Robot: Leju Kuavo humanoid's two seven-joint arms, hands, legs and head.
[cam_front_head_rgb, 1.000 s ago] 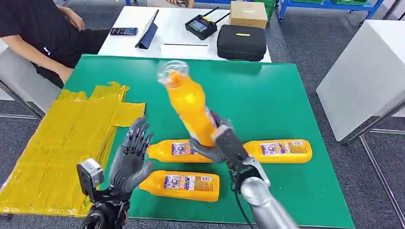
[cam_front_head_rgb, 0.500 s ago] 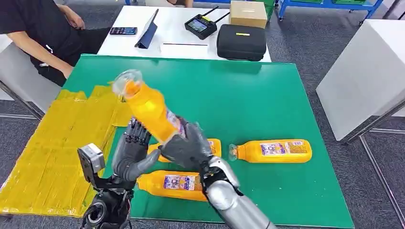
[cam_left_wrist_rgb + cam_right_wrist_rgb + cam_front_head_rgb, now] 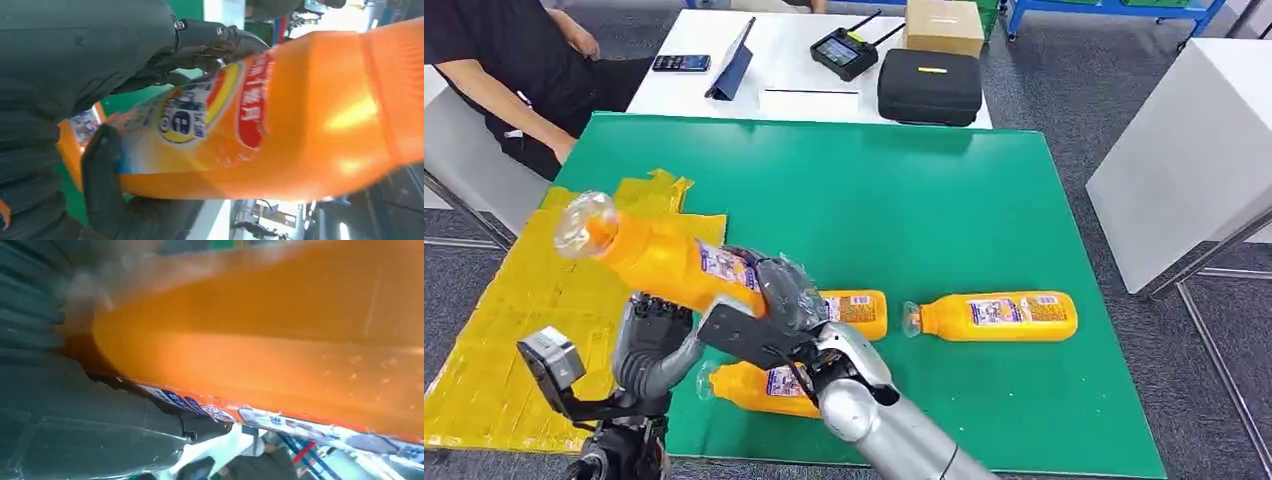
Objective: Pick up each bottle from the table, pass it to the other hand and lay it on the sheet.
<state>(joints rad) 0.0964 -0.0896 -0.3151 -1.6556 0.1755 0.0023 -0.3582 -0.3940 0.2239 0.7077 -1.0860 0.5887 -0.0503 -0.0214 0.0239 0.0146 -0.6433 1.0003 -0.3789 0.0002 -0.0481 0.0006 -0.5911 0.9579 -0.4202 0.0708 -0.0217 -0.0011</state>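
Observation:
My right hand (image 3: 769, 312) grips an orange juice bottle (image 3: 664, 262) by its base end. The bottle is tilted, its clear cap over the edge of the yellow sheet (image 3: 524, 310). My left hand (image 3: 652, 345) reaches up from below the bottle's middle. In the left wrist view a dark thumb (image 3: 100, 175) presses on the labelled bottle (image 3: 300, 125), with fingers on the opposite side. The right wrist view shows the bottle (image 3: 275, 340) close against my right hand (image 3: 60, 415). Three more orange bottles lie on the green table (image 3: 924, 200): one (image 3: 999, 316) at the right, one (image 3: 859, 310) behind my right hand, one (image 3: 759, 388) near the front edge.
A person (image 3: 504, 60) sits at the table's far left corner. Behind the green table a white table carries a black case (image 3: 929, 85), a controller (image 3: 844, 50), a cardboard box (image 3: 942, 25) and a phone (image 3: 682, 63). A white cabinet (image 3: 1194, 150) stands at the right.
My right hand has swung the bottle leftward and tipped it lower, cap now over the sheet's edge. My left hand has dropped lower, beneath the bottle, and now touches it.

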